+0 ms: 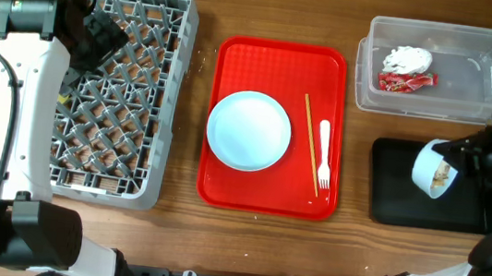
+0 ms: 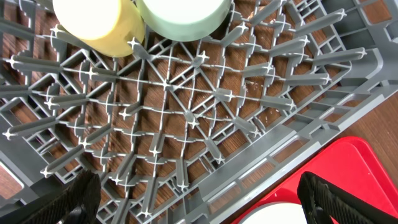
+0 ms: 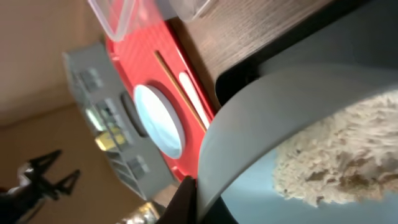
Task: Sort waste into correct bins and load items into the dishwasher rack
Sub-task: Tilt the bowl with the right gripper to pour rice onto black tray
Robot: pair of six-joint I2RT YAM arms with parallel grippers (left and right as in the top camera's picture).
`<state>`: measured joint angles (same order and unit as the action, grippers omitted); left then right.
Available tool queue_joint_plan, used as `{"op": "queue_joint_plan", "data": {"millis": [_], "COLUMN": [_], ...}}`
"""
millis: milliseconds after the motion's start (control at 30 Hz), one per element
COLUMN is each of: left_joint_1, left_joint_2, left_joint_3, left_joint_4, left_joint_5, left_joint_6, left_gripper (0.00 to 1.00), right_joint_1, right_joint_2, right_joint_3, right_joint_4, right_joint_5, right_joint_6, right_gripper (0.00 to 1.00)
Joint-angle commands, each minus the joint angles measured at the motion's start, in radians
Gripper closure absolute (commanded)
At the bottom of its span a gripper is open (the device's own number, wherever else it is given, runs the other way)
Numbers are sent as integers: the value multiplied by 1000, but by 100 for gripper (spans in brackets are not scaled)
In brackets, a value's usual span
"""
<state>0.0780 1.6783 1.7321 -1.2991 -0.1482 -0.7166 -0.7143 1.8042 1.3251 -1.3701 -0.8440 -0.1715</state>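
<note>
Overhead, the grey dishwasher rack (image 1: 139, 98) fills the left of the bench (image 1: 174, 241). The left pincer (image 1: 109, 39) hangs over it, released and empty. Its wrist view shows the small yellow cup (image 2: 93, 22) and light green bowl (image 2: 183, 18) touching, side by side among the pegs.

On the red serving tray (image 1: 222, 184) in the middle lies the pale blue plate (image 1: 249, 131). It looks stiff, smooth and shallow, so I judge it slippery and best pinched at its rim. To its right, the thin chopsticks (image 1: 309, 145) and white fork (image 1: 323, 154) look light and apt to roll or skid, so I would grip them mid-shaft.

At the far right, the clear tub (image 1: 473, 101) holds the napkin (image 1: 407, 59) and red wrapper (image 1: 408, 80).

Nearer, the right pincer (image 1: 464, 163) is clenched on the rim of the pale blue bowl (image 1: 433, 167), which is tipped on its side over the black tray (image 1: 397, 194). The rice scraps (image 3: 336, 155) inside look clumped and may cling rather than slide out.
</note>
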Motion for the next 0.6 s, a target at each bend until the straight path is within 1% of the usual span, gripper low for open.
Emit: {"op": "queue_joint_plan", "data": {"millis": [0,133,233,300,400,567], "left_joint_1": [5,5,5,5,5,5], "left_joint_2": [-6,-6,-6,-6,-6,-6], "left_joint_3": [0,0,0,0,0,0], "left_joint_4": [0,0,0,0,0,0], "left_joint_5": [1,1,1,1,1,1], "left_joint_6": [5,5,5,5,5,5], "left_gripper": [0,0,0,0,0,0], "right_joint_1": [-69,-113,-144,-157,-157,-158], "right_joint_2": [-8,0,12,32,63,107], "right_joint_3": [-89,-107,-107,-107,-108,-108], "right_joint_4": [55,80,130,110,109,111], "right_joint_5": [-162,-220,-267,-309,-314,-336], "right_joint_6": [-61,-91,-56,-67,-101,-93], "right_gripper": [96,96,96,96,96,96]}}
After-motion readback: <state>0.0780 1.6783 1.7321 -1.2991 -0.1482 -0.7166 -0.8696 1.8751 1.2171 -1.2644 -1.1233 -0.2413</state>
